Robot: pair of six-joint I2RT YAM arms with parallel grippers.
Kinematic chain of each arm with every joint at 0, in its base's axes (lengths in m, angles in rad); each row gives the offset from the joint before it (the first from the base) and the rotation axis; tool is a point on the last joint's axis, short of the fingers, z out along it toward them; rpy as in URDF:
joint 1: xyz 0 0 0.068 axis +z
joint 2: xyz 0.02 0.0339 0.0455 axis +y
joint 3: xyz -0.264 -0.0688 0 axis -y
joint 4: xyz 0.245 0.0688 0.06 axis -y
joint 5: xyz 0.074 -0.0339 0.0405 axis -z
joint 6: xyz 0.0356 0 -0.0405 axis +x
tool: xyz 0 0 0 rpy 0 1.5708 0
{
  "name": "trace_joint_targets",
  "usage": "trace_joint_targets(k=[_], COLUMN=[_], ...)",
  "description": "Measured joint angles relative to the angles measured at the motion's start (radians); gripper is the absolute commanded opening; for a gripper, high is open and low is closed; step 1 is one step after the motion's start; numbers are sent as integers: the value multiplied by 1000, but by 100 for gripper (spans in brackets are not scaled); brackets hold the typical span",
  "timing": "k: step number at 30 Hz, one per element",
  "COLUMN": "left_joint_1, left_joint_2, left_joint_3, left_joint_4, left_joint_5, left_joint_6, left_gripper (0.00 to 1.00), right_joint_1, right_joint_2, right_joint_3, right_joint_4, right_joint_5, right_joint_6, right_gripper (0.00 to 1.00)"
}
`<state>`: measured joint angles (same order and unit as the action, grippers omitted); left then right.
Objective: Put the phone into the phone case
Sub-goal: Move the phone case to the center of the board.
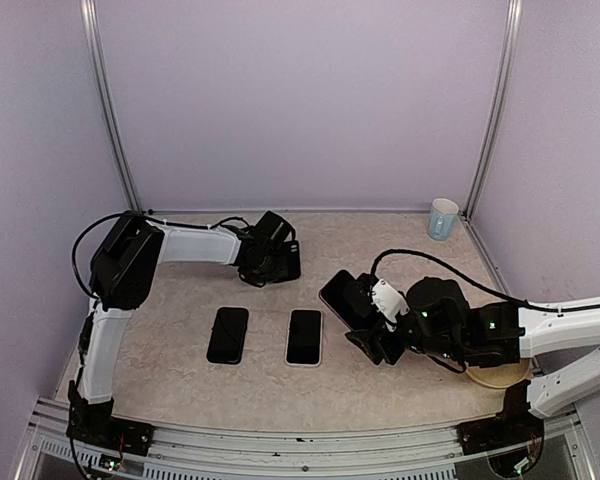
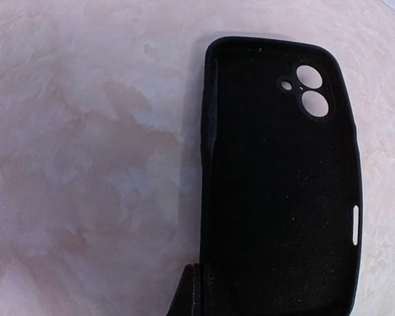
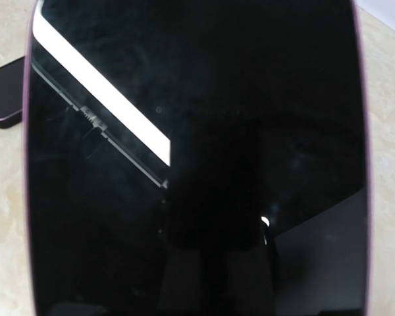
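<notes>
2 grips: my left gripper (image 1: 278,258) pinches the phone case (image 2: 283,197) rim, steadying its cavity upward; right of the case, my right gripper (image 1: 358,308) holds the phone (image 3: 197,158), jaws wide, for insertion.

A pale blue cup (image 1: 443,218) stands upright in the far right corner of the beige marbled table (image 1: 180,390), near a metal frame post (image 1: 488,110). Toward the front, a black phone-shaped slab (image 1: 228,334) and a pale-rimmed slab (image 1: 304,337) lie flat, side by side but apart. A round wooden disc (image 1: 500,378), partly hidden, lies at the right.
</notes>
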<state>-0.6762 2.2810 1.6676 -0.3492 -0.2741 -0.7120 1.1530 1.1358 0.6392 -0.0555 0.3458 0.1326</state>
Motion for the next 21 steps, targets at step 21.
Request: trace_joint_targets(k=[21], left_joint_1=[-117], left_joint_2=[-43], left_joint_3=[-50], left_joint_4=[-115], left_joint_5=[-66], left_joint_6=[-429], left_gripper=[13], right_joint_1=[0], right_joint_2=[-78], right_joint_3=[0], right_joint_4=[-8], right_joint_5=[-27], right_joint_6=[79], right_gripper=[31])
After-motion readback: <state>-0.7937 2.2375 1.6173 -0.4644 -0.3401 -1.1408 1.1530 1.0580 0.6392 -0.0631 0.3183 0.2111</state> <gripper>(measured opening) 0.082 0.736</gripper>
